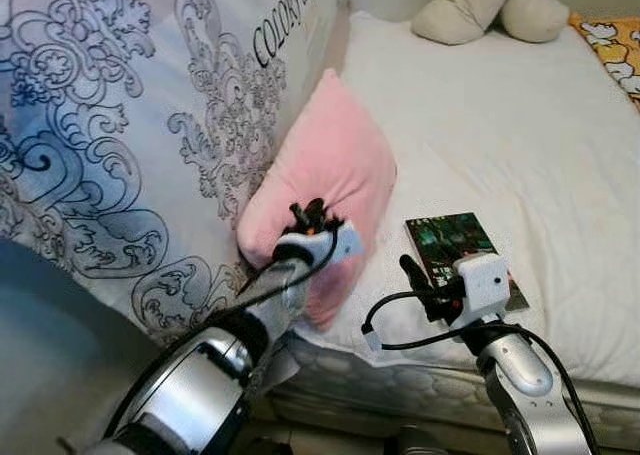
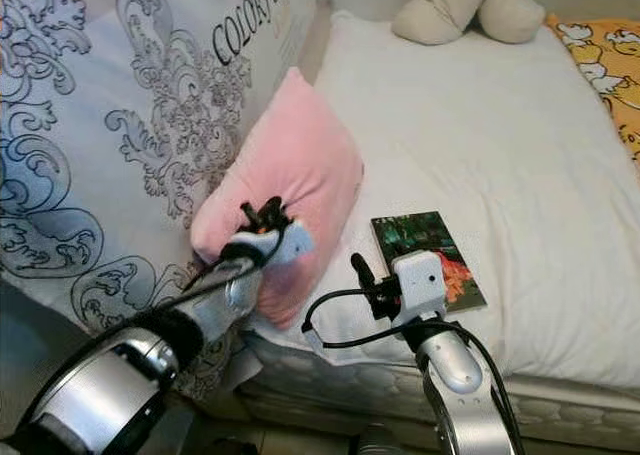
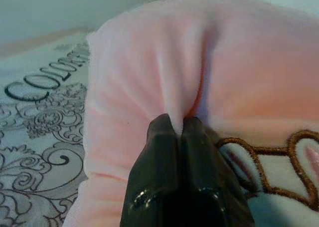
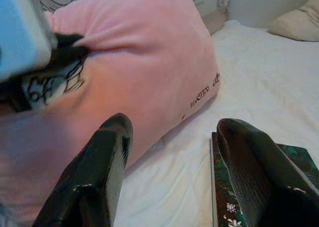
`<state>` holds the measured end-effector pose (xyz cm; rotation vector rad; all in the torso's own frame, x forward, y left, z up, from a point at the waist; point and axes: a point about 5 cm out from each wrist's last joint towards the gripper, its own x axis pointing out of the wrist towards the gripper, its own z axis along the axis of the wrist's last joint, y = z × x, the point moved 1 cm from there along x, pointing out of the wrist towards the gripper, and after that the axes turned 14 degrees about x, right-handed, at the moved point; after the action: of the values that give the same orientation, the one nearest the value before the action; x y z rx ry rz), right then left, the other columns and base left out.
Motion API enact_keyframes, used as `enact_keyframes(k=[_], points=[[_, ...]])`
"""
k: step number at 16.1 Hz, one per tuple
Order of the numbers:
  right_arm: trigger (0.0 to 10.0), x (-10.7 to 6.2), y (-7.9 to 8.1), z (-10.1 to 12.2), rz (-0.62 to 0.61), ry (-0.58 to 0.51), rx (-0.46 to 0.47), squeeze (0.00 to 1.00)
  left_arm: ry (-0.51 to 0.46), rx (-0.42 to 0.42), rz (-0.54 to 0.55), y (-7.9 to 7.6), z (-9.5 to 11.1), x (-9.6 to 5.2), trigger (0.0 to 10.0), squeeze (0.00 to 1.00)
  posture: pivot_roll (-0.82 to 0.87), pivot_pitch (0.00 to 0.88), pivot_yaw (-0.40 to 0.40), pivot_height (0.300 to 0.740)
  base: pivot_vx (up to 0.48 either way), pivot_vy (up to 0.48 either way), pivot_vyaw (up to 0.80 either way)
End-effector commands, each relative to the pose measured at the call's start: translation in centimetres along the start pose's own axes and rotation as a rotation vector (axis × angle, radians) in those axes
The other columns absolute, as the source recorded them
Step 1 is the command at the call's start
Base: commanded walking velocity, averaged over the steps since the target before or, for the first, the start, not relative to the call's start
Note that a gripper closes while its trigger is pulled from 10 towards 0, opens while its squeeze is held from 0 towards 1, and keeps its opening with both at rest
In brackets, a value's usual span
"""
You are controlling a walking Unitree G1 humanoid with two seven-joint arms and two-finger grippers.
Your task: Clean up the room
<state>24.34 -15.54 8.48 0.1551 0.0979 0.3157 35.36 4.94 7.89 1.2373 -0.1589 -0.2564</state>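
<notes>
Clearly, I had the left pincer (image 1: 312, 213) pinched tight on a fold of the pink pillow (image 1: 335, 165), which leaned against the big patterned pillow (image 1: 130, 125) at the head of the bed (image 1: 520, 135). My right pincer (image 4: 172, 152) hung wide apart and held nothing, just beside the pink pillow's lower edge, with the book (image 1: 455, 243) lying flat on the white bedding under it.

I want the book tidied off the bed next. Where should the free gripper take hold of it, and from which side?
Probably the book's near edge, approached low from the bed's front, where the open right gripper already hovers. The book lies flat on the soft white mattress, so one finger could press in beneath that edge. The left gripper is pinching the pink pillow.
</notes>
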Motion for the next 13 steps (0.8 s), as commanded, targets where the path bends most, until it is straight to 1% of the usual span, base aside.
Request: enact_keyframes(k=[1, 2, 3, 4, 5, 6, 7, 8, 9, 10, 11, 12, 13], points=[[10.0, 0.0, 0.0, 0.0, -0.004, -0.003, 0.001, 0.00, -0.005, -0.048, -0.025, 0.0, 0.3, 0.1, 10.0, 0.00, -0.24, 0.000, 0.081, 0.704, 0.000, 0.000, 0.00], [10.0, -0.1, 0.0, 0.0, -0.007, -0.008, 0.005, 0.00, -0.066, -0.126, 0.072, 2.3, 1.5, 1.0, 10.0, 1.00, -0.23, 0.000, 0.080, 0.704, 0.000, 0.000, 0.00], [10.0, -0.1, 0.0, 0.0, -0.007, -0.011, 0.006, 0.00, -0.092, -0.152, 0.122, 3.5, 2.0, 1.4, 10.0, 1.00, -0.23, 0.000, 0.079, 0.704, 0.000, 0.000, 0.00], [10.0, 0.0, 0.0, 0.1, -0.007, -0.014, 0.008, 0.00, -0.133, -0.188, 0.224, 5.8, 2.6, 1.8, 10.0, 1.00, -0.22, 0.000, 0.080, 0.704, 0.000, 0.000, 0.00], [10.0, 0.1, 0.0, 0.1, -0.005, -0.014, 0.008, 0.00, -0.176, -0.235, 0.314, 7.8, 3.1, 1.9, 10.0, 1.00, -0.22, 0.000, 0.079, 0.704, 0.000, 0.000, 0.00], [10.0, 0.2, 0.0, 0.1, -0.004, -0.014, 0.009, 0.00, -0.191, -0.256, 0.344, 8.5, 3.3, 1.8, 10.0, 1.00, -0.21, 0.000, 0.077, 0.704, 0.000, 0.000, 0.00], [10.0, 0.2, 0.0, 0.0, -0.004, -0.014, 0.009, 0.00, -0.200, -0.270, 0.357, 8.8, 3.4, 1.8, 10.0, 1.00, -0.21, 0.000, 0.077, 0.704, 0.000, 0.000, 0.00], [10.0, 0.2, 0.0, 0.0, 0.000, -0.013, 0.009, 0.00, -0.222, -0.298, 0.382, 9.6, 3.5, 1.6, 10.0, 1.00, -0.21, 0.000, 0.077, 0.704, 0.000, 0.000, 0.00], [10.0, 0.4, 0.0, 0.0, 0.002, -0.014, 0.008, 0.00, -0.224, -0.379, 0.361, 9.7, 3.5, 1.4, 10.0, 1.00, -0.21, 0.000, 0.078, 0.704, 0.000, 0.000, 0.00], [10.0, 0.4, -0.1, 0.2, -0.003, -0.020, 0.007, 0.00, -0.205, -0.573, 0.237, 8.7, 3.1, 1.2, 10.0, 1.00, -0.21, 0.000, 0.081, 0.704, 0.000, 0.000, 0.00], [10.0, 0.4, -0.3, 0.4, -0.017, -0.030, 0.007, 0.00, -0.202, -0.679, 0.169, 8.1, 2.7, 0.9, 10.0, 1.00, -0.21, 0.000, 0.081, 0.704, 0.000, 0.000, 0.00], [10.0, 0.3, -1.0, 0.7, -0.067, -0.049, 0.013, 0.00, -0.176, -0.810, 0.067, 6.8, 1.7, 0.2, 10.0, 0.21, -0.21, 0.000, 0.083, 0.704, 0.000, 0.000, 0.00], [10.0, 0.3, -2.2, 1.0, -0.163, -0.070, -0.016, 0.00, -0.157, -0.864, 0.025, 6.1, 0.8, -0.4, 10.0, 0.00, -0.20, 0.000, 0.083, 0.704, 0.000, 0.000, 0.00]])
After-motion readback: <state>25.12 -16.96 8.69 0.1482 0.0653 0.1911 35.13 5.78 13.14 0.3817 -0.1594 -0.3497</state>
